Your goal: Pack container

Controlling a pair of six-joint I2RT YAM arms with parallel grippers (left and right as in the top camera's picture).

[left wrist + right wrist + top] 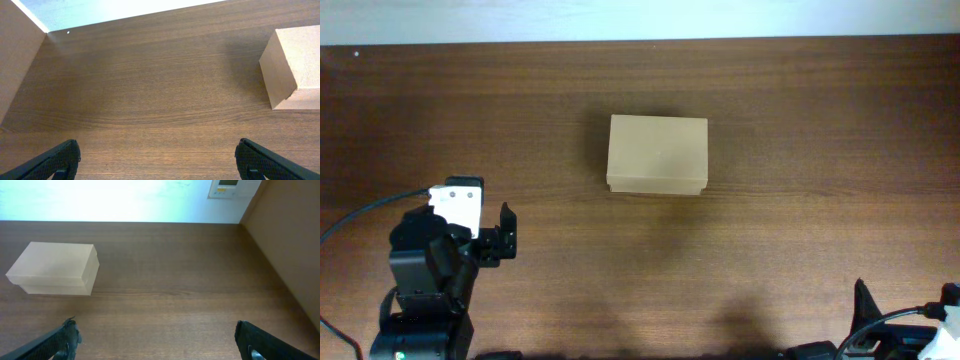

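Container (657, 154) is seen with its lid shut, resting flat at the middle of the table (800, 250). Left gripper (157, 150) is held over the table's near-left part, fingers spread wide, empty. Right gripper (157, 328) is held at the table's near-right edge, likewise spread wide, empty.

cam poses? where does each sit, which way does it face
Overhead: above the table, looking straight down; container centre, left arm lower left.
Left wrist: low on that arm, facing across the table; left gripper open at bottom, container far right.
Right wrist: mirrored; right gripper open, container at left.
Shared: all see the closed container.
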